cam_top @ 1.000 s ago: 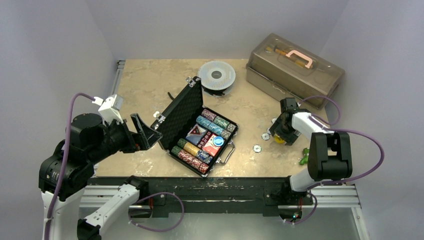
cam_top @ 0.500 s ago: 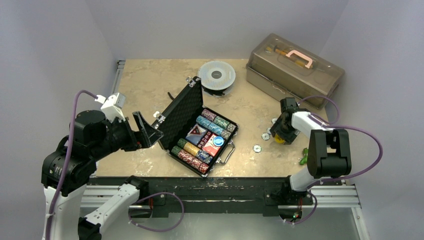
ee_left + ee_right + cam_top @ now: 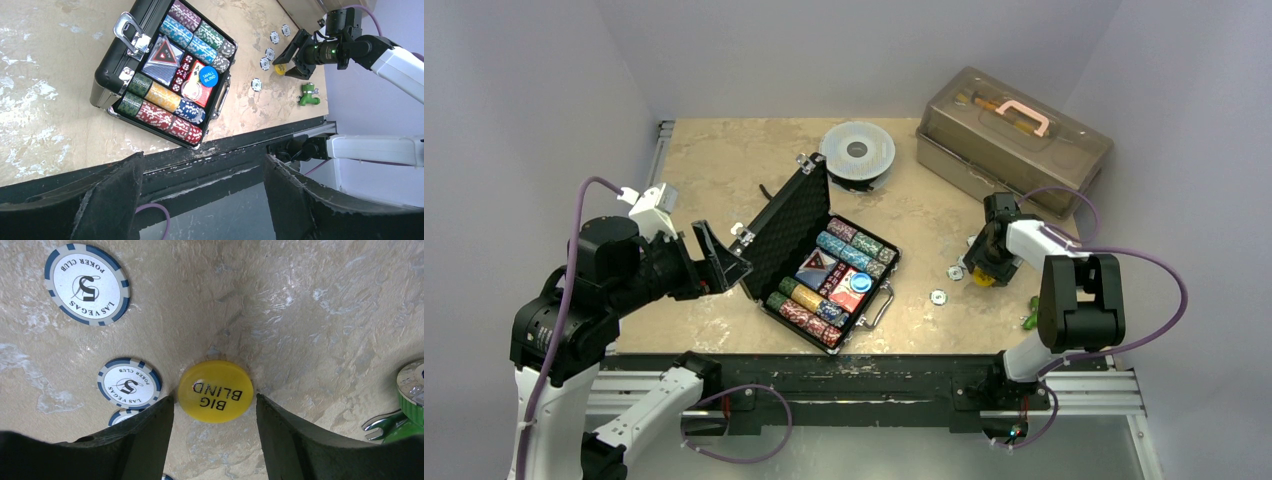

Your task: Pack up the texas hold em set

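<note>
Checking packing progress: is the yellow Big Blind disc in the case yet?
Out: the disc lies flat on the table, straddled by the right gripper.

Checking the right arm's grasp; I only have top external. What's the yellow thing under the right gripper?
Observer: A yellow disc marked BIG BLIND, flat on the table, per right wrist.
Operator: Gripped?
Observer: The right gripper has its fingers close on either side of it; contact unclear.
Operator: How many loose chips?
Observer: Left wrist shows five chips lying by that gripper.
</note>
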`<action>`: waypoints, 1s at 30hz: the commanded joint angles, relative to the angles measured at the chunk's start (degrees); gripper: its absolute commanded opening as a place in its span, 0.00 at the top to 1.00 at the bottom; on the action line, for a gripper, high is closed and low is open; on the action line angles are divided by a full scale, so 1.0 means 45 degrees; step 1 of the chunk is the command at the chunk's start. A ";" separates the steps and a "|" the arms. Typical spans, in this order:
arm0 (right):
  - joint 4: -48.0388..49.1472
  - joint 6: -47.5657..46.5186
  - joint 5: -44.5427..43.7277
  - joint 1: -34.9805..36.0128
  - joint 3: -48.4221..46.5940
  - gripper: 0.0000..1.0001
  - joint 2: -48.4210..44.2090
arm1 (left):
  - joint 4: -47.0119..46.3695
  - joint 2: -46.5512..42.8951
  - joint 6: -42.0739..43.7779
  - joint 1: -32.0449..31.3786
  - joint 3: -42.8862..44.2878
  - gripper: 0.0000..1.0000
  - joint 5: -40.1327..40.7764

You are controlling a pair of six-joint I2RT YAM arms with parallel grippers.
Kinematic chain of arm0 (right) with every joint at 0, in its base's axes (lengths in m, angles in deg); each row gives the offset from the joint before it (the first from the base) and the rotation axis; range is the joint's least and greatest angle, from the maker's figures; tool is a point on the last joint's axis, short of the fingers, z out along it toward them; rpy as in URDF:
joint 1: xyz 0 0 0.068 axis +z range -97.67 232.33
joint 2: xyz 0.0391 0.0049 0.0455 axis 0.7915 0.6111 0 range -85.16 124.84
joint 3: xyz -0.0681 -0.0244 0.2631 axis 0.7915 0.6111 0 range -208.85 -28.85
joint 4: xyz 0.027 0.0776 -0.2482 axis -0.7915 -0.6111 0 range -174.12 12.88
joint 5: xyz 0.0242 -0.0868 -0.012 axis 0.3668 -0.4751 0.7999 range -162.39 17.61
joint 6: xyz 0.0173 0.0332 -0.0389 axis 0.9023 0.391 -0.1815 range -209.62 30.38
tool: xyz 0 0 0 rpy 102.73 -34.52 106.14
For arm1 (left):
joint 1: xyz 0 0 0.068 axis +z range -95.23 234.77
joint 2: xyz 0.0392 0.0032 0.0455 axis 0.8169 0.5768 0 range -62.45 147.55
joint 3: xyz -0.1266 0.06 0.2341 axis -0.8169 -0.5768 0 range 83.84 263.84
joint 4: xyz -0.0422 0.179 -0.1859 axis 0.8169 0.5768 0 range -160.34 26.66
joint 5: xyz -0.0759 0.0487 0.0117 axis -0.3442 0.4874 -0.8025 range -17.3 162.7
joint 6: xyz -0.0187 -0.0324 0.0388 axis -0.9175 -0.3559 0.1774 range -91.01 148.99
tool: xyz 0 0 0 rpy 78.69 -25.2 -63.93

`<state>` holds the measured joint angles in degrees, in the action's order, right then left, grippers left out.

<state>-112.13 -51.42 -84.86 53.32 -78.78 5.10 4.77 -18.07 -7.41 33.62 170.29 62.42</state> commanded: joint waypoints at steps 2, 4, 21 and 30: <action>0.0578 -0.0289 -0.0520 -0.0064 0.0136 0.39 0.0548 | -0.0207 0.0099 0.0023 -0.0079 0.0228 0.16 -0.0069; 0.0591 -0.0322 -0.0480 -0.0064 0.0139 0.41 0.0612 | -0.0213 0.0099 0.0032 -0.0086 0.0231 0.16 -0.0056; 0.0535 -0.1013 -0.0267 -0.0065 0.0378 0.59 -0.0624 | -0.0145 0.0119 0.0133 -0.0083 0.0280 0.16 -0.0245; 0.0491 -0.1715 0.0313 -0.0012 0.0237 0.61 -0.1533 | -0.0218 0.0082 0.0140 -0.0085 0.0183 0.16 -0.0473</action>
<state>-110.47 -56.67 -84.58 53.32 -77.58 1.58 4.77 -17.77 -7.39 33.62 170.29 61.59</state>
